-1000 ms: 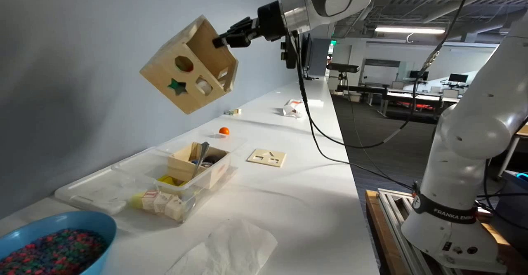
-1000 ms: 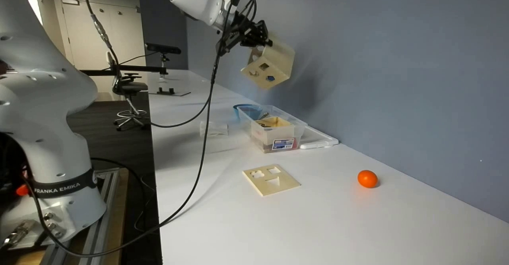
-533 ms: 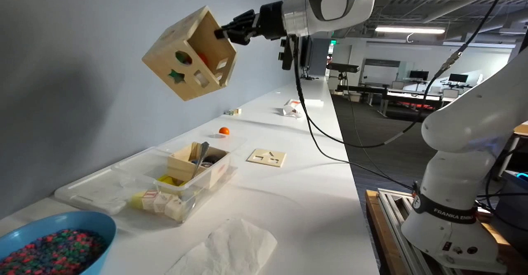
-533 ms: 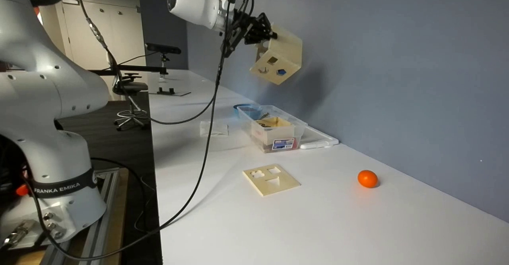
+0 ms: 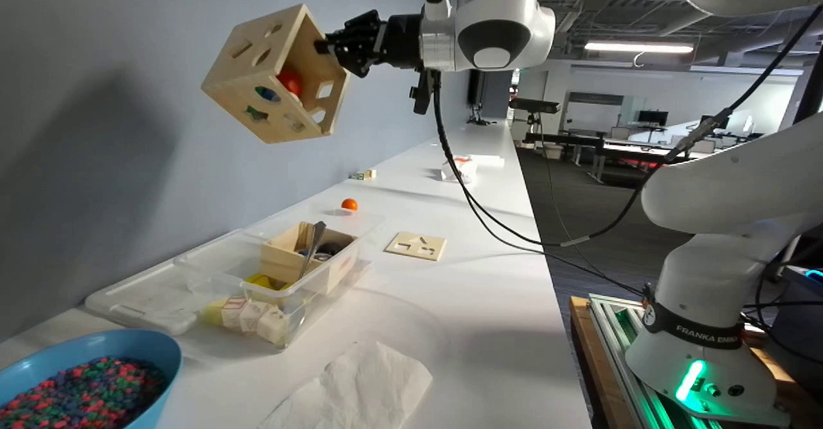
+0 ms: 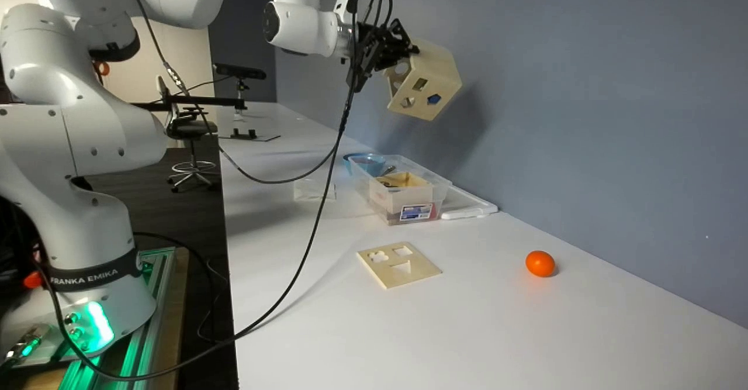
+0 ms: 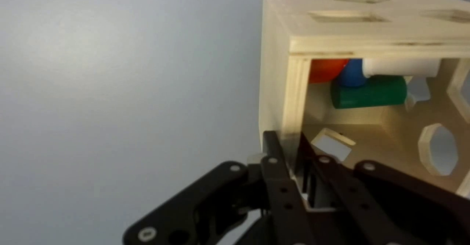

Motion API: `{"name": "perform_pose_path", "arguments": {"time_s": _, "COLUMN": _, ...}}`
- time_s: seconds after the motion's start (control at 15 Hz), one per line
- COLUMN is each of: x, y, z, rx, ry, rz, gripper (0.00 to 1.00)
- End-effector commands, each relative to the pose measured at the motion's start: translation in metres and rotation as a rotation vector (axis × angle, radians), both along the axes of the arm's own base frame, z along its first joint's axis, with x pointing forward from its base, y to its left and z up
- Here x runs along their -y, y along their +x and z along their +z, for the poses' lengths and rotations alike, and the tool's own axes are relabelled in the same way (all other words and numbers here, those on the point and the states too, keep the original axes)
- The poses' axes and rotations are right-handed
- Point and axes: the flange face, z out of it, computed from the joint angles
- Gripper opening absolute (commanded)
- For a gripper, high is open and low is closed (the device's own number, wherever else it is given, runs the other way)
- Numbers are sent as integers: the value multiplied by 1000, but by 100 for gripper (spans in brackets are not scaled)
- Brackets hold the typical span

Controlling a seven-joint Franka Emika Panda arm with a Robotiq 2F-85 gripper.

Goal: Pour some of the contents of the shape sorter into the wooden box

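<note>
Wrist view: 4 blocks [image 7: 369, 92] inside 1 shape sorter [image 7: 367, 32].

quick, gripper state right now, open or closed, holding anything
Gripper: closed on one wall of the shape sorter, holding it tilted in the air.

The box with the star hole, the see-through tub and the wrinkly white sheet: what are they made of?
Shape sorter: wood, probably plywood, plain and matte; streaky layers show on its edges.
Tub: clear plastic, most likely, smooth and slightly shiny; things show through it.
Sheet: perhaps paper towel, dull and thin with creases, but maybe cloth.
</note>
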Motion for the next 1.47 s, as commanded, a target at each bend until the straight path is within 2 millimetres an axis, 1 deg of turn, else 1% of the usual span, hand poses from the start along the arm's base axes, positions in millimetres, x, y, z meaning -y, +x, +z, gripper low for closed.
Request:
{"name": "perform_pose_path", "arguments": {"time_s": 0.0, "x": -13, "y": -14, "z": 46, "rx": 119, "ry": -30, "rz": -28, "gripper": 3}}
{"name": "perform_pose_path", "arguments": {"time_s": 0.07, "x": -18, "y": -20, "z": 55, "rx": 144, "ry": -18, "rz": -38, "gripper": 3}}
{"name": "perform_pose_path", "arguments": {"time_s": 0.13, "x": -23, "y": -24, "z": 52, "rx": 146, "ry": 7, "rz": -50, "gripper": 3}}
{"name": "perform_pose_path", "arguments": {"time_s": 0.2, "x": -7, "y": -13, "z": 38, "rx": 92, "ry": 9, "rz": -37, "gripper": 13}}
{"name": "perform_pose_path", "arguments": {"time_s": 0.27, "x": -13, "y": -17, "z": 43, "rx": 106, "ry": 16, "rz": -41, "gripper": 13}}
{"name": "perform_pose_path", "arguments": {"time_s": 0.47, "x": -27, "y": -20, "z": 43, "rx": 118, "ry": 10, "rz": -44, "gripper": 13}}
{"name": "perform_pose_path", "arguments": {"time_s": 0.53, "x": -29, "y": -22, "z": 45, "rx": 126, "ry": 2, "rz": -48, "gripper": 3}}
{"name": "perform_pose_path", "arguments": {"time_s": 0.67, "x": -41, "y": -29, "z": 52, "rx": 162, "ry": -34, "rz": -65, "gripper": 3}}
{"name": "perform_pose_path", "arguments": {"time_s": 0.93, "x": -60, "y": -36, "z": 48, "rx": 166, "ry": -117, "rz": -14, "gripper": 3}}
{"name": "perform_pose_path", "arguments": {"time_s": 1.0, "x": -67, "y": -39, "z": 49, "rx": 175, "ry": -159, "rz": 12, "gripper": 3}}
{"name": "perform_pose_path", "arguments": {"time_s": 1.2, "x": -84, "y": -41, "z": 40, "rx": 160, "ry": -231, "rz": 82, "gripper": 3}}
{"name": "perform_pose_path", "arguments": {"time_s": 1.4, "x": -91, "y": -33, "z": 12, "rx": 101, "ry": -265, "rz": 131, "gripper": 3}}
